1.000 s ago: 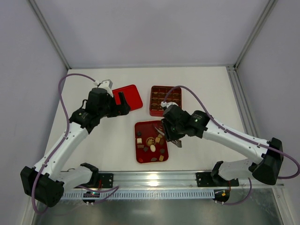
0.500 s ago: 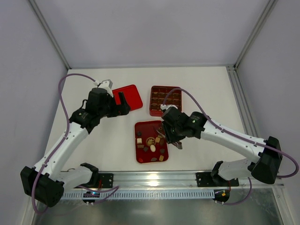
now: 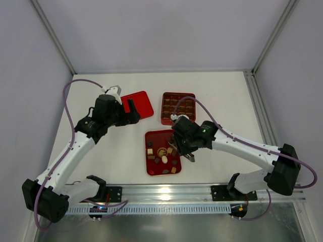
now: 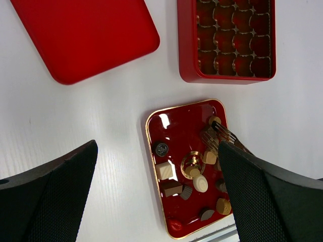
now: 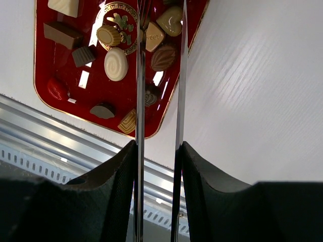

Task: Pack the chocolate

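The right claw [image 5: 158, 151] is down over the tray [image 4: 174, 126], closed partway on a pair of thin metal tongs [image 5: 140, 91], one blade lying against the inside of each black finger. The two blades stand a little apart and reach out across the tray's corner. A leaf-shaped brown piece [image 5: 164, 58] sits right between them. Whether the blades actually pinch it, I cannot tell from here. A tan square [image 5: 154, 37] lies just beyond it, hard against one blade.

The chocolate [image 5: 116, 64] is all on that gold-rimmed red tray, at the near side of the table [image 3: 222, 96] between the two arms. It is a loose scatter: a cream swirl, a ribbed tan round, dark squares and a pale block, around a gold emblem printed on the tray in the middle.

Up on the other side, the left claw [image 3: 133, 112] hangs high with its fingers spread as wide as they go and nothing in them. Its camera looks straight down past both fingers onto the tray.

Behind the tray stands the square red box [image 4: 189, 50] with its brown grid of cups. Beside that, well apart from the tray, the flat red lid [image 4: 86, 35] lies on the white tabletop, close by the left claw in the overhead view.
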Robot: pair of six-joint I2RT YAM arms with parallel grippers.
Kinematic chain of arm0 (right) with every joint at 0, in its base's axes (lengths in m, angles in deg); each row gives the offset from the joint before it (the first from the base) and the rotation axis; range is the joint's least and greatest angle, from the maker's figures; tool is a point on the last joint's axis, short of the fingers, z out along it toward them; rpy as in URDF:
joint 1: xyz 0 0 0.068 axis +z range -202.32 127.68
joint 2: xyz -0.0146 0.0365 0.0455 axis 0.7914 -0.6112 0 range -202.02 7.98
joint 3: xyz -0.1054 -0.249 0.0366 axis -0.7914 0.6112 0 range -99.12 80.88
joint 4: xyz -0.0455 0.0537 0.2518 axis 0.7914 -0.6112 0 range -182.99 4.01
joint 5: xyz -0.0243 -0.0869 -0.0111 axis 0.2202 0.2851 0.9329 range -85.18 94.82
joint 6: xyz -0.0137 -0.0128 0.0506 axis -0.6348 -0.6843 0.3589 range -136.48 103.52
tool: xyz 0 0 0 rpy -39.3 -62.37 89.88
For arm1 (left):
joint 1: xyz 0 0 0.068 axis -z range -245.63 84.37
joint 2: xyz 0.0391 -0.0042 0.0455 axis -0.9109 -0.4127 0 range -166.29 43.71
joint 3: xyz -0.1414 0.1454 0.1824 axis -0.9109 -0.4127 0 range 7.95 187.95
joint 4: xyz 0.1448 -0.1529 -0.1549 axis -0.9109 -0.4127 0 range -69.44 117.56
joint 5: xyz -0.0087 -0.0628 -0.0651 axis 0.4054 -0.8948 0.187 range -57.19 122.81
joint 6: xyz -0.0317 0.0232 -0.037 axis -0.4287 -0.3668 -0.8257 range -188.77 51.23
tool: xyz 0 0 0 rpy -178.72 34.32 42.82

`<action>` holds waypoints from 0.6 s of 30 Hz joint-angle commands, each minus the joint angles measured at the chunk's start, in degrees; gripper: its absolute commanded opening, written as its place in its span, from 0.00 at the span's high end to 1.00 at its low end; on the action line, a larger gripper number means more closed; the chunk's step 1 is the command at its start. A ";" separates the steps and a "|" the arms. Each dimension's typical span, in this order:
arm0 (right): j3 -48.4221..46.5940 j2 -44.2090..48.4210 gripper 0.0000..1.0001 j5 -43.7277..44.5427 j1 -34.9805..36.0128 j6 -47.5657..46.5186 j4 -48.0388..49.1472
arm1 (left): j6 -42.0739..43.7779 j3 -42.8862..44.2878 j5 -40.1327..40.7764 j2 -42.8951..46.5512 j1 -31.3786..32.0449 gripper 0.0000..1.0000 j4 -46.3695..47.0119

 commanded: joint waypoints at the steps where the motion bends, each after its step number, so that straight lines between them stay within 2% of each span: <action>1: -0.01 -0.59 0.59 -0.02 0.32 -0.45 1.98 | 0.62 0.14 0.58 0.65 0.07 0.00 0.81; 11: -0.71 -0.59 0.63 0.07 0.32 -0.62 0.93 | 0.62 0.14 0.66 0.73 0.07 0.00 0.72; 18: -2.21 0.02 0.71 1.12 0.32 -0.36 0.22 | 0.62 0.14 0.66 0.91 0.07 0.00 0.72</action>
